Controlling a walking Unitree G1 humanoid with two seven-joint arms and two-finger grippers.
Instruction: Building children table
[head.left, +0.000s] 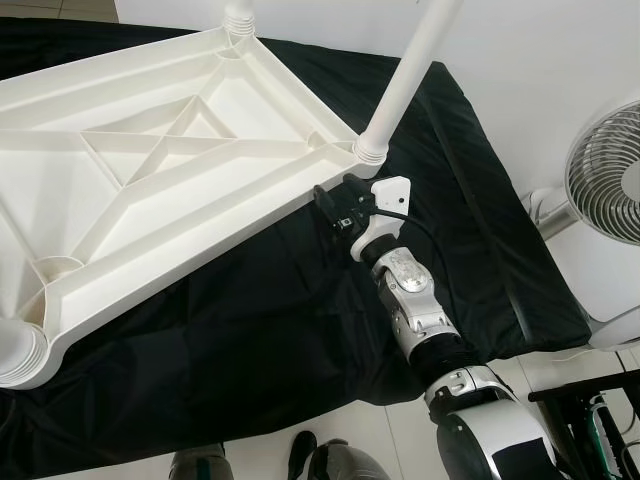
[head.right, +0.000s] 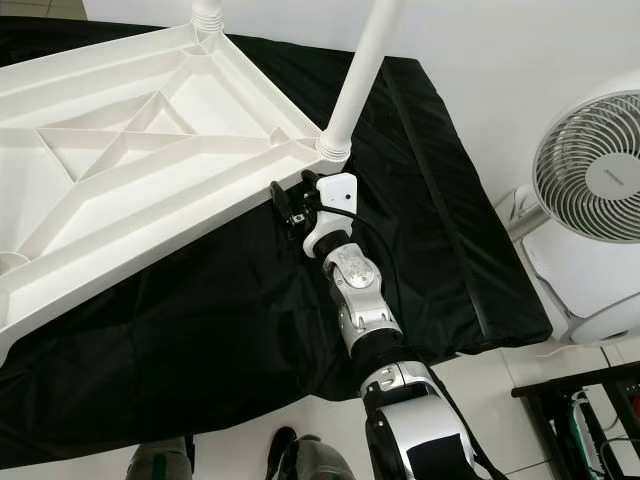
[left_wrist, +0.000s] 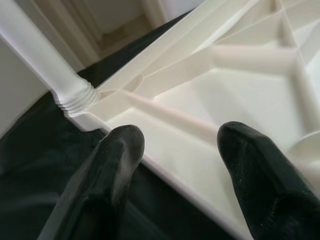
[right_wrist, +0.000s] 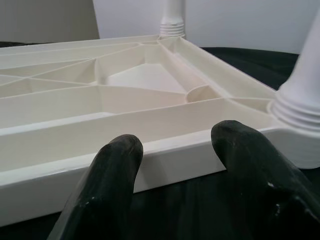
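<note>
The white plastic table top (head.left: 150, 160) lies upside down on a black cloth (head.left: 300, 330) that covers a low bed or mattress. Its ribbed underside faces up. It fills the left and middle part of the cloth and lies within the cloth's near edge.

I'd say the job is well along, but I can't tell if it is finished. One white leg (head.left: 405, 80) stands in the corner socket next to the right arm. It points up and leans a bit toward the far right. A second leg (head.left: 238, 15) stands in the far corner, and I can see just its bottom part. A third round white piece (head.left: 20, 355) sits at the near left corner, probably a leg too. The fourth corner is off the edge of the head views, so I can't say if that leg is in. The table also has to be turned right side up.

The top's long side runs from the near left to the far right of the cloth.

The right gripper (right_wrist: 175, 150) is just beside the table top's near rim, close to the corner with the leg. Its two black fingers are spread apart with nothing between them. The left gripper (left_wrist: 180, 150) is also spread apart and holding nothing, hovering by a rim near another leg corner.

A white fan (head.left: 605, 185) stands on the floor off the cloth's right edge.
</note>
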